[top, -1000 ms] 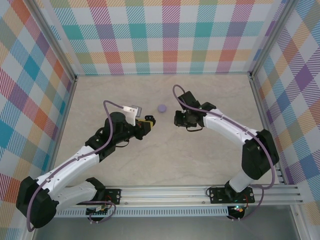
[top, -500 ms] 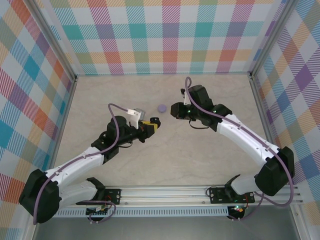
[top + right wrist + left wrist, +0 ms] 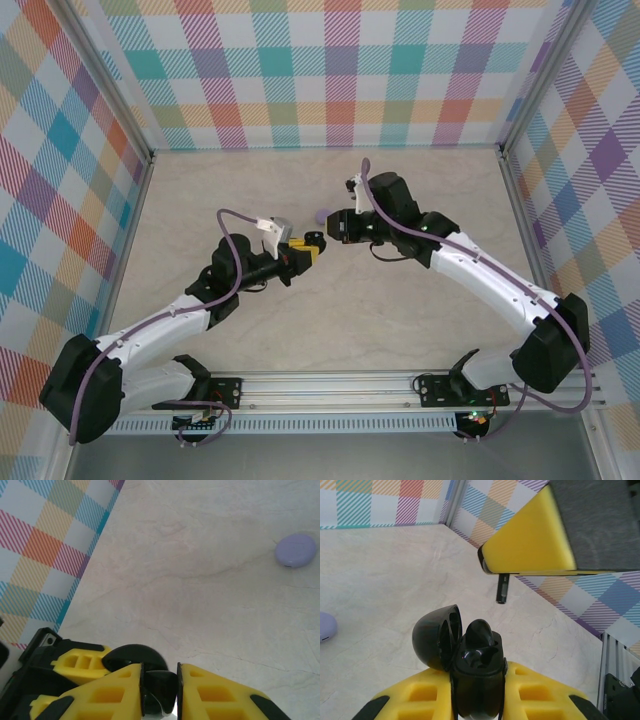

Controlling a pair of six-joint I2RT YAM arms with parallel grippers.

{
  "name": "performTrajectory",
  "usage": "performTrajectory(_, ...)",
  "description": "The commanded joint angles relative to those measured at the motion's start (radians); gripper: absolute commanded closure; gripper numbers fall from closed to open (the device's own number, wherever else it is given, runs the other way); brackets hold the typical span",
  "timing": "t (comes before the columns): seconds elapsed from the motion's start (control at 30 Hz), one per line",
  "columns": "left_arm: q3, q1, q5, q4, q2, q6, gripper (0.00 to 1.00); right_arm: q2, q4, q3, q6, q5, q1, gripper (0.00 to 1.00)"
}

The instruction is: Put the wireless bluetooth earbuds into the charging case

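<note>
Marbled tabletop (image 3: 400,320), centre: the right gripper (image 3: 328,232) has swung left to meet the left gripper (image 3: 311,249), so insertion looks close. Left's jaws clamp the open black charging case (image 3: 477,675); right's pinch a black earbud (image 3: 502,587) just beyond it, stem pointing lengthwise toward the case, not touching.

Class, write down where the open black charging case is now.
Left wrist view, bottom centre: the black charging case sits clamped in the left hand, below the right hand pinching a black earbud.
</note>
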Motion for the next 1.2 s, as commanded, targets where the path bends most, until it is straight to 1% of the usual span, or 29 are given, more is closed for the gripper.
performTrajectory(0.0, -0.004, 0.004, 0.001, 0.045, 0.008, 0.022, 0.88, 0.011, 0.018, 0.05, -0.033, -0.019, 0.018, 0.77)
performTrajectory(0.17, 0.007, 0.004, -0.009, 0.027, 0.017, 0.022, 0.88, 0.015, 0.018, 0.062, -0.037, -0.02, 0.036, 0.77)
performTrajectory(0.57, 0.017, -0.001, 0.031, 0.055, 0.013, 0.016, 0.89, 0.062, -0.012, 0.104, -0.061, 0.006, 0.075, 0.77)
performTrajectory(1.17, 0.019, -0.002, 0.023, 0.07, -0.003, 0.006, 0.9, 0.09, -0.038, 0.123, -0.083, 0.031, 0.093, 0.77)
